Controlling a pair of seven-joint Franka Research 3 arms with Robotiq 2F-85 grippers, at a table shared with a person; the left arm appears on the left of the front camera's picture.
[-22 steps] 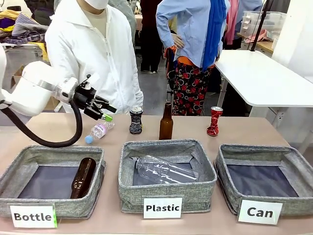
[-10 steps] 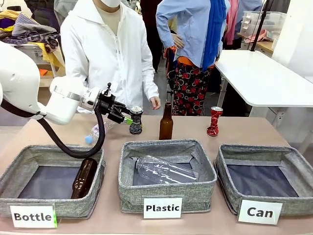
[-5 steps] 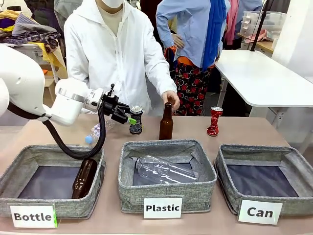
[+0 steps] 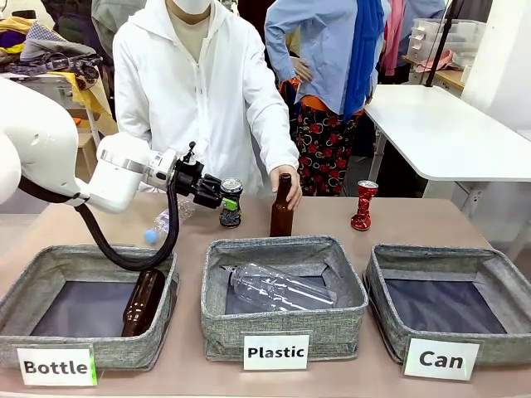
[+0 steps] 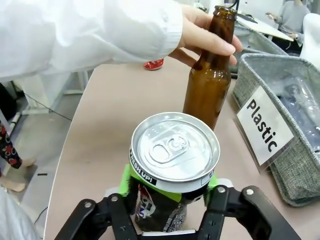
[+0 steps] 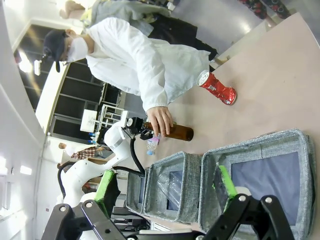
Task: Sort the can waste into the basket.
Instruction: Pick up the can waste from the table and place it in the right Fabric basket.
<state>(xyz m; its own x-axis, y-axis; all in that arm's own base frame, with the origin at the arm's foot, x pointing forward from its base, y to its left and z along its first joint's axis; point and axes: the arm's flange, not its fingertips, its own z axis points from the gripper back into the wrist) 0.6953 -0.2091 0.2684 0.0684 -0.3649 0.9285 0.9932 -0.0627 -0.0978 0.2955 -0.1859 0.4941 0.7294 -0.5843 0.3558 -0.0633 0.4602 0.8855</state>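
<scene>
Since half a second ago the left gripper (image 4: 224, 199) has narrowed onto the dark dented aluminium can (image 4: 231, 204), and the person's hand (image 4: 287, 179) has settled on the brown glass bottle (image 4: 282, 214), probably to steady it so near the reach. The can stands upright at the far side of the beige table (image 4: 415, 222). The green pads (image 5: 128, 179) press on both flanks below its rim, a sideways hold fit for lifting. The grey fabric basket labelled "Can" (image 4: 502, 348) waits empty at front right, well apart. A red crushed can (image 4: 363, 206) stands behind that basket. The right gripper (image 6: 165, 186) hangs wide, holding nothing.
</scene>
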